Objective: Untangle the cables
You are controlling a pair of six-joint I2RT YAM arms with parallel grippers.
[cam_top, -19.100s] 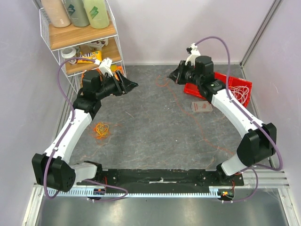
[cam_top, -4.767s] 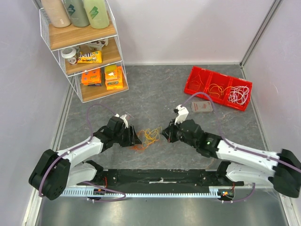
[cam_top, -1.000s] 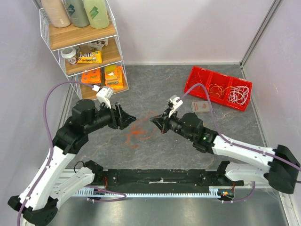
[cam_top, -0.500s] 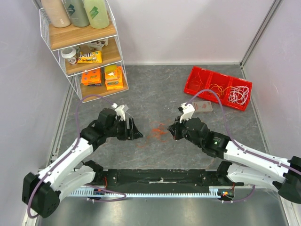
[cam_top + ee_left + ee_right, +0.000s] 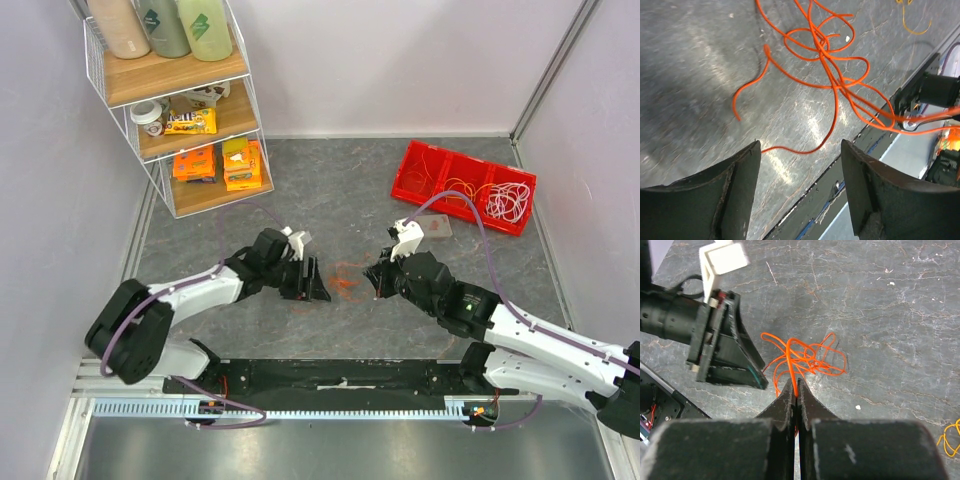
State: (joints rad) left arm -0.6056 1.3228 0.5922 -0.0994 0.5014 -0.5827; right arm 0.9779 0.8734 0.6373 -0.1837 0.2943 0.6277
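The orange cable tangle (image 5: 346, 284) lies with the right gripper (image 5: 795, 388) at its 3 o'clock, pinched on one strand, and the left gripper (image 5: 800, 147) at its 9 o'clock, spread wide, holding nothing.

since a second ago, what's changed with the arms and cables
The left gripper dropped low and slid right, up to the orange cables, open. The right gripper, shut on them, pulled back to the right, dragging them along. The bin and shelf stayed put.
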